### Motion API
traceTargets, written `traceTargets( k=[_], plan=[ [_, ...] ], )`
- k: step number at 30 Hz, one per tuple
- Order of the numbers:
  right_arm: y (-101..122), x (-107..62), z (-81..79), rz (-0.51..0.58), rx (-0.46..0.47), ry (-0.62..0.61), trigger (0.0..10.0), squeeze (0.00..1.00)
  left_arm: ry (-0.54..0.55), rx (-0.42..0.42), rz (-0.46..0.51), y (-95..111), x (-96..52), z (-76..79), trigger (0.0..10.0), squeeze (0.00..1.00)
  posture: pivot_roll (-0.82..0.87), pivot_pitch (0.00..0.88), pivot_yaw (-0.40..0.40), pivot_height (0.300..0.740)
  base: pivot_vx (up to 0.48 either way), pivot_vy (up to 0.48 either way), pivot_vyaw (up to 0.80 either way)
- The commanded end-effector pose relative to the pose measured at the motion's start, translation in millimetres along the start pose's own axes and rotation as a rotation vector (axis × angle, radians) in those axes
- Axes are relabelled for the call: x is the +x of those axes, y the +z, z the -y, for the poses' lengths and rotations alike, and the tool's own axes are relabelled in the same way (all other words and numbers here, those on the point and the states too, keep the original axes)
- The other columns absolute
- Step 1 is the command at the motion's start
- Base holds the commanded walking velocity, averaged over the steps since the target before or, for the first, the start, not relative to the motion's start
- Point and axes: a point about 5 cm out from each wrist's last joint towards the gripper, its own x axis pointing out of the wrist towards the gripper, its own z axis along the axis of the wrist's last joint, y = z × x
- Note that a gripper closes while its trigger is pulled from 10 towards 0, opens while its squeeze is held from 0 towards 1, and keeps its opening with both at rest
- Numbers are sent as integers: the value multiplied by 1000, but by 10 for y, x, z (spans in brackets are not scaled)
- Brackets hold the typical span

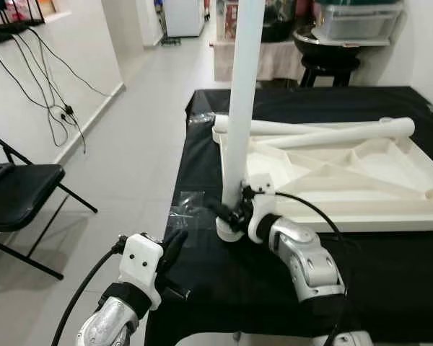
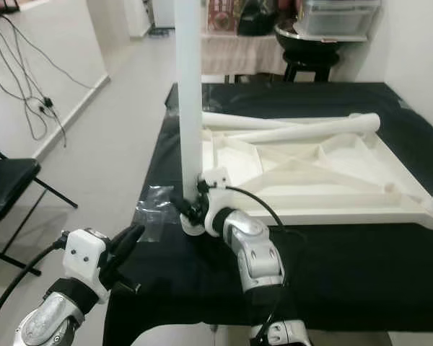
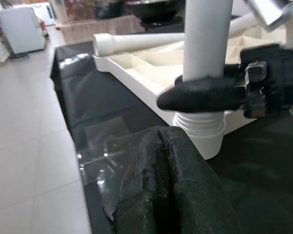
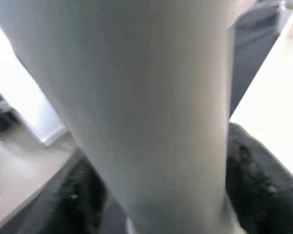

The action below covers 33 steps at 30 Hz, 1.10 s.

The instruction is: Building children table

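The white table top (image 1: 418, 216) lies upside down on a black-covered table. One white leg (image 1: 242, 94) stands upright in the socket at the top's near left corner, its threaded base (image 3: 200, 129) seated there. My right gripper (image 1: 232, 210) is shut on this leg just above the socket, with black fingers (image 4: 254, 175) on either side of it. Two loose legs (image 1: 325, 133) lie across the far side of the top. My left gripper (image 1: 175, 249) hovers at the table's near left edge, shut and empty, its fingertips (image 3: 166, 185) pointing at the leg's base.
A clear plastic bag (image 1: 185, 209) lies on the black cloth (image 1: 390, 281) left of the socket. A black folding chair (image 1: 18, 194) stands on the tiled floor to the left. Cables (image 1: 50, 101) hang on the wall. A stool and boxes stand beyond the table.
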Motion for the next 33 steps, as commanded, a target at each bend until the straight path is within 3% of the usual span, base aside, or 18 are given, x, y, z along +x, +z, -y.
traceTargets(
  k=[1,3,4,5,8,15,16,17,18,29,32,33],
  plan=[
    [129,25,-90,70,-4,167,10000,1000,1,2,-24,-41,2,-10,10000,0,60,92,16,740,0,0,0],
    [152,15,-91,80,-13,232,10000,1000,0,0,-23,-41,5,-7,10000,0,60,92,16,740,0,0,0],
    [180,11,-77,78,-41,299,10000,871,0,-1,-23,-41,7,-6,10000,0,61,93,14,740,0,0,0],
    [202,14,-53,64,-78,353,10000,0,-1,-2,-22,-40,8,-5,10000,0,59,93,15,740,0,0,0],
    [253,42,13,31,-164,468,10000,0,-1,-7,-20,-40,11,-2,10000,0,60,90,12,740,0,0,0],
    [407,152,83,6,-166,622,10000,0,-2,-10,-19,-41,14,7,10000,0,69,87,9,740,0,0,0],
    [424,162,93,9,-153,638,1255,0,-2,-10,-19,-41,14,10,10000,0,72,87,7,740,0,0,0],
    [424,162,93,9,-153,638,1255,0,-2,-10,-19,-41,14,10,10000,0,72,87,7,740,0,0,0],
    [433,166,101,9,-141,651,0,0,-2,-10,-19,-41,14,12,10000,0,73,87,7,740,0,0,0],
    [353,72,217,24,-120,623,0,0,-2,-14,-17,-36,7,26,10000,0,53,100,1,740,0,0,0],
    [242,36,205,34,-90,515,0,0,-2,-16,-17,-36,1,27,10000,0,53,103,-8,740,0,0,0],
    [130,69,149,59,-53,320,0,0,-2,-15,-18,-36,-7,22,10000,0,52,106,-10,740,0,0,0]
  ],
)
